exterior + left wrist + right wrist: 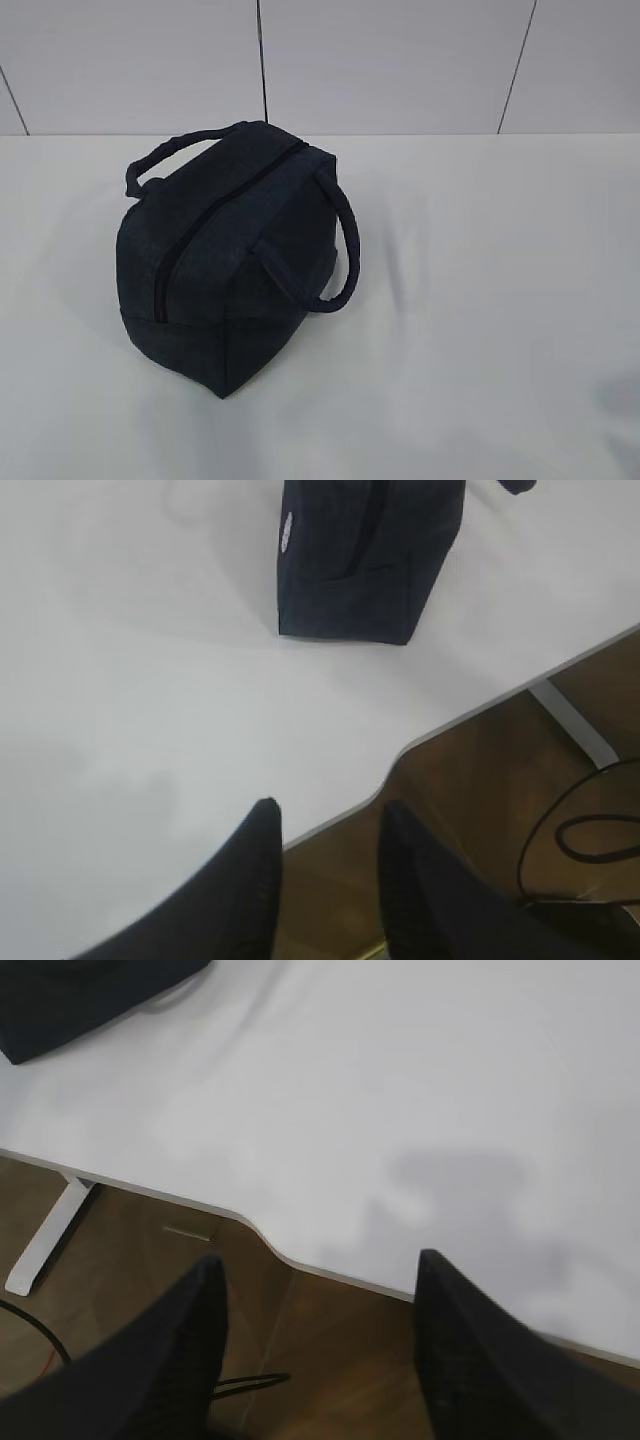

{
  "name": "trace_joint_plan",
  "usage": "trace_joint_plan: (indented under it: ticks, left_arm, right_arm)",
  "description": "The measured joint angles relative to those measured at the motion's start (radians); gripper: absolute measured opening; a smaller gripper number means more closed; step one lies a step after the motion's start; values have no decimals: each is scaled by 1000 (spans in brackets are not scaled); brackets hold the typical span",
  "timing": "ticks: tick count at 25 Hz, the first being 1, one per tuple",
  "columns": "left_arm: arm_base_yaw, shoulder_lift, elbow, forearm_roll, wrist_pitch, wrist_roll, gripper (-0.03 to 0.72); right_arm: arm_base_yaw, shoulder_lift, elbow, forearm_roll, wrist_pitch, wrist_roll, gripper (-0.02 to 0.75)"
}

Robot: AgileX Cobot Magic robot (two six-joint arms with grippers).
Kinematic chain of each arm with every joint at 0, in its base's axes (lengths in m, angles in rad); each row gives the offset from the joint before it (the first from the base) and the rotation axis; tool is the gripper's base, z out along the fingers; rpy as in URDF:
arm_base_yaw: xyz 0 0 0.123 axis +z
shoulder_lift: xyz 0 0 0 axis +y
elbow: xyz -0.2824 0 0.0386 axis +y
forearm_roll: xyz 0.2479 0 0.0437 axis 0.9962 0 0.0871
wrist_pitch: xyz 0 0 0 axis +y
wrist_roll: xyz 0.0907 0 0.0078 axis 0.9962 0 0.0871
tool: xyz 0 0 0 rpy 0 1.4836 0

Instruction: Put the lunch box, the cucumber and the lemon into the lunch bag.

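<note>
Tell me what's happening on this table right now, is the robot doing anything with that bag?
Nothing is being handled at the moment. The dark navy lunch bag stands alone on the white table with its top zipper closed and both loop handles lying outward. The left gripper and the right gripper both hang empty, jaws apart, over the table's near edge, away from the bag. No lunch box, cucumber or lemon is in sight on the table in any view.
</note>
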Motion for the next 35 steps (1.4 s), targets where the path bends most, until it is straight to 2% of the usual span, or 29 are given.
trace_joint_plan:
  ticks: [7,20,22,25,27,30,33,35]
  left_arm:
    - [0,-77,54,24,-61,-1,236]
    - [0,-77,77,26,-119,-18,236]
    - [0,-77,77,24,-119,-18,236]
    - [9,-77,77,18,-119,-18,236]
    - [32,-77,77,16,-119,-18,236]
    - [104,-77,77,14,-119,-20,236]
    - [155,-77,77,12,-119,-20,236]
    - [160,-77,77,12,-121,-20,236]
  right_arm:
    - [0,0,37,5,-100,0,442]
    - [-19,0,48,13,-119,1,441]
    - [-61,0,48,13,-119,1,441]
    - [-185,0,48,13,-119,1,441]
    - [-267,0,48,13,-119,1,441]
    - [-365,0,48,13,-119,1,441]
    - [-400,0,48,13,-119,1,441]
    - [-402,0,48,13,-119,1,440]
